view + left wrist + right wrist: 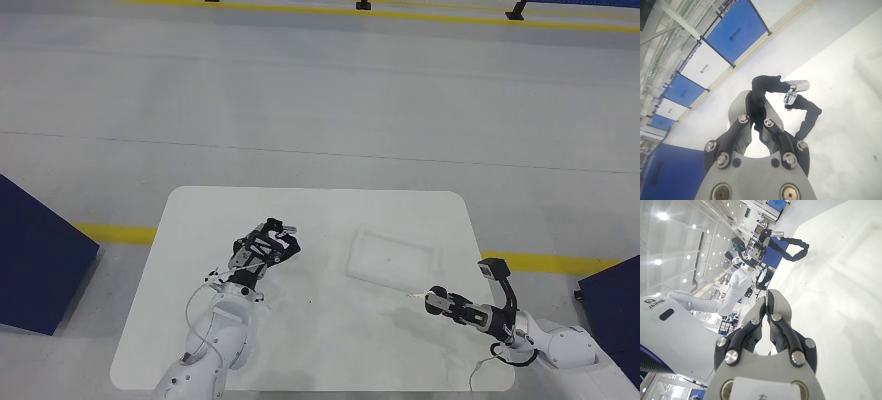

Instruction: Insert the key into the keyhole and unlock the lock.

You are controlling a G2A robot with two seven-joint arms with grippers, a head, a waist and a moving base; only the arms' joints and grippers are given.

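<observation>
Right gripper, just off the near corner of the tray, pinches the key between pressed fingers. Farther off, to the tray's left, left gripper clamps the lock by its black sleeve, chrome barrel held aloft. Step in hand, by judgement: presenting key to lock, the two well apart. The next move calls for locating the keyhole, not discernible here, and aligning the blade with it.

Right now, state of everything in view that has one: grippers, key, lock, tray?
left gripper: shut on the chain lock, held up over the table.
chain lock: loop closed, chrome ends joined, gripped by its black sleeve.
right gripper: shut on the key, well apart from the lock.
key: pinched edge-on, not inserted.
white tray: flat on the table, open side up.
</observation>
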